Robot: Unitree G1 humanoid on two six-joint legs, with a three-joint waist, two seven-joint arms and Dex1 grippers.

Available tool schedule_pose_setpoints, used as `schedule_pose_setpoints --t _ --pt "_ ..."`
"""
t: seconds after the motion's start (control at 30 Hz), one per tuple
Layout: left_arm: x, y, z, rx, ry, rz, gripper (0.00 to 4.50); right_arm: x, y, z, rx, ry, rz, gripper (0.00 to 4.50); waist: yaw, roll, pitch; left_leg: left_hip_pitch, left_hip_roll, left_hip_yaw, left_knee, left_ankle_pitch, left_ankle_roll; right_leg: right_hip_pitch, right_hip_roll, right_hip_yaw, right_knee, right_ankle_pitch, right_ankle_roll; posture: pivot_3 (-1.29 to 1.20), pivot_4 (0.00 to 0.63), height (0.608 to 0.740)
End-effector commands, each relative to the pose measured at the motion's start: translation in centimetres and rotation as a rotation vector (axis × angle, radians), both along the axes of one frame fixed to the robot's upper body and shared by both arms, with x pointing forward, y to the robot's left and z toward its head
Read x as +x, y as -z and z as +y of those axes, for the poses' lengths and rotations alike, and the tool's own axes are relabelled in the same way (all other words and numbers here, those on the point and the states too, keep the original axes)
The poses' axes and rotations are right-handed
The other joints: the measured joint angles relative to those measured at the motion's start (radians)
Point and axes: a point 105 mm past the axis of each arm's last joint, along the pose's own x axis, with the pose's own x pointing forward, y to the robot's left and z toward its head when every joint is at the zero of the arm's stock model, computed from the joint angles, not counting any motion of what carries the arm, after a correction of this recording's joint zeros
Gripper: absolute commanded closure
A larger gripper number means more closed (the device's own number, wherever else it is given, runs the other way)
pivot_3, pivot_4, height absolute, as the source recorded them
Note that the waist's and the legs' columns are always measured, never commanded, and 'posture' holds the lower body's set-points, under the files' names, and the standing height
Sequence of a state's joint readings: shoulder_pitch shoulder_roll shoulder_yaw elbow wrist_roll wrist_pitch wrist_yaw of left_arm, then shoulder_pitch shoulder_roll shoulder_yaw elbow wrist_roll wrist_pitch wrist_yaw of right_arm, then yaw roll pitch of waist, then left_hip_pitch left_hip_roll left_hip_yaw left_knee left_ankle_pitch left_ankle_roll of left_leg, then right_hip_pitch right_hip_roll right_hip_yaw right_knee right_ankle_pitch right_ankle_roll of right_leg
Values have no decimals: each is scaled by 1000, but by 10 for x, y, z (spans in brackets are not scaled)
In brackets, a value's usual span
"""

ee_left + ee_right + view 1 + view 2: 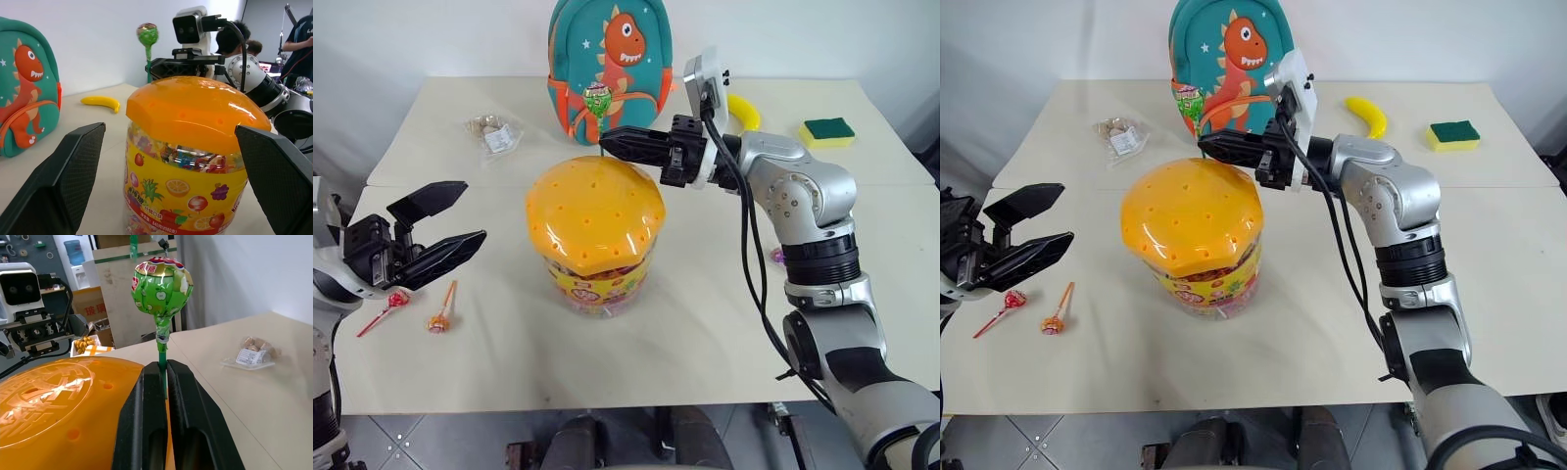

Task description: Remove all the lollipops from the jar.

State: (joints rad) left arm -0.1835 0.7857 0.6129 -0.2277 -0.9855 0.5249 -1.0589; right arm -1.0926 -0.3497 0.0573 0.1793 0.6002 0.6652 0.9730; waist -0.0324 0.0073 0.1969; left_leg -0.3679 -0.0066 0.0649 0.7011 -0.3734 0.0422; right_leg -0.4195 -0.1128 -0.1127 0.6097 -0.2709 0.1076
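The large clear plastic jar (595, 235) with a fruit-printed yellow label stands upright mid-table, its domed orange lid on and dotted with small holes. A green-wrapped round lollipop (162, 289) stands upright on its green stick above the lid's 12 o'clock edge. At the jar's 9 o'clock, a red lollipop (395, 300) and an orange lollipop (438, 321) lie flat, near each other.

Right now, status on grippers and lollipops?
Right gripper shut on green lollipop above jar. Left gripper open, empty. Three lollipops on table. Nothing blocking.
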Motion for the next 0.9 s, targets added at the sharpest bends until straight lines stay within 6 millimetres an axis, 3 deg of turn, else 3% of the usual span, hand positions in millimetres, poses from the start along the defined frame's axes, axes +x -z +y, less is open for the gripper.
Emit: schedule_pose_setpoints --t 0.03,0.1,0.27,0.63,0.77,0.9 --pt "-7 -9 -1 -3 0 -58 0 -7 -13 -5 -14 -48 -27 4460 0 0 0 0 0 0 0 0 0 0 0 0 0 0 0 0 150 740" --pt "-7 -9 -1 -3 -2 -60 0 -7 -10 -8 -46 -64 -8 4460 0 0 0 0 0 0 0 0 0 0 0 0 0 0 0 0 150 740" --pt "-5 -8 -2 -6 -2 -56 0 -7 -12 -1 -29 -55 -42 3133 1 0 0 0 0 0 0 0 0 0 0 0 0 0 0 0 150 740" --pt "-1 -8 -2 -14 -4 -59 0 -10 -10 12 -25 -79 -47 3133 -2 0 0 0 0 0 0 0 0 0 0 0 1 0 0 0 150 740" --pt "-1 -8 -4 -16 -2 -61 0 -8 -14 10 -6 -63 -60 4375 -2 0 0 0 0 0 0 0 0 0 0 0 1 0 0 0 150 740" --pt "0 -10 -8 -14 21 -67 0 -9 -30 -7 73 -58 -117 4475 -1 0 0 -1 0 0 0 0 0 -2 0 0 1 0 0 0 150 740"
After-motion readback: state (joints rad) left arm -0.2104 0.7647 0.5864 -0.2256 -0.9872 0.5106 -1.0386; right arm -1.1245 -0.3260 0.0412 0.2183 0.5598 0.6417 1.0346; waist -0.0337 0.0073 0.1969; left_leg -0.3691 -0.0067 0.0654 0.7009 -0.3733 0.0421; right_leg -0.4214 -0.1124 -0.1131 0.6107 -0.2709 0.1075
